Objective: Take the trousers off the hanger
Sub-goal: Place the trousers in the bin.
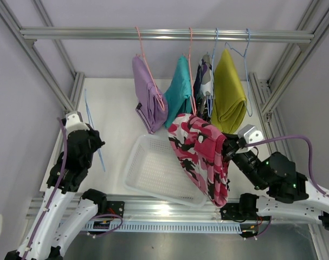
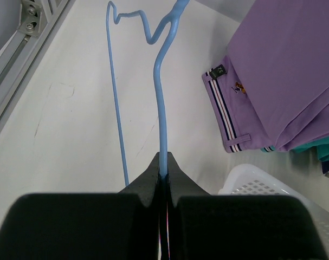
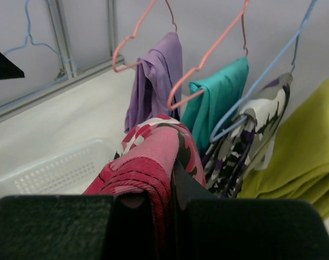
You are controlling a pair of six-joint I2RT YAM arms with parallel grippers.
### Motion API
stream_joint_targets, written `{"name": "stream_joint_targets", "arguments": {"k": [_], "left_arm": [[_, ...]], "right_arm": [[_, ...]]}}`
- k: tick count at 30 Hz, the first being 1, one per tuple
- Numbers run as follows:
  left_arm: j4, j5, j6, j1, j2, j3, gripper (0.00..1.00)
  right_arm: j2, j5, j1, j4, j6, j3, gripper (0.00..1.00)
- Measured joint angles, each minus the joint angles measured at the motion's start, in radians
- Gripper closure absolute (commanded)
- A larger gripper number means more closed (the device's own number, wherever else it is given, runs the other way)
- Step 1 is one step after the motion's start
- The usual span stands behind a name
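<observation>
While four pairs of trousers hang from the rail [image 1: 99,33], the fifth, the pink pair [image 1: 199,154], is off it and pinched in the right claw [image 3: 163,187], whose jaws are closed on a fold of the cloth. That claw holds the pair out over the right part of the basket [image 1: 133,162]. I take that as the reason for the pose: a release from there should drop the cloth in, though its lower end hangs past the near rim and could slide out. Whether the cloth touches the basket I cannot tell.

The left claw [image 2: 163,172] is clamped on the wire of a bare blue hanger [image 2: 160,81], held low over the counter [image 1: 110,108] at the far left, well apart from the rail. Held there, it is out of the way of the right arm and the basket. I judge it to be the hanger that goes with the pink pair.

Counted, there are five pairs in all. On the rail, left to right, the lilac pair [image 1: 145,97] and the teal pair [image 1: 179,92] are each folded over a pink hanger [image 3: 221,38]. Next come the camouflage pair [image 3: 251,135] and the mustard pair [image 1: 229,92], each on a blue one. Teal, camouflage and mustard hang close together, so picking one out will likely disturb its neighbours. There are five hangers, two pink and three blue. There is one basket, with no cloth lying in the part that shows. One pair is off and four are left.
</observation>
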Motion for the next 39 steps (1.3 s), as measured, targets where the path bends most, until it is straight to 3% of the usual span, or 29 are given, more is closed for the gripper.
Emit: {"name": "stream_joint_targets", "arguments": {"k": [11, 18, 32, 39], "left_arm": [[-0.001, 0.010, 0.000, -0.001, 0.000, 0.000, 1.00], [-0.002, 0.017, 0.000, -0.007, -0.017, 0.000, 1.00], [-0.003, 0.043, 0.000, -0.023, -0.026, -0.002, 1.00], [-0.002, 0.065, 0.000, -0.024, -0.034, -0.003, 1.00]], "right_arm": [[-0.089, 0.142, 0.000, -0.056, 0.063, -0.041, 1.00], [-0.024, 0.124, 0.000, -0.070, 0.081, -0.028, 1.00], [0.571, -0.055, 0.019, 0.143, 0.153, -0.061, 1.00], [0.856, -0.137, 0.057, 0.215, 0.175, 0.064, 0.96]]}}
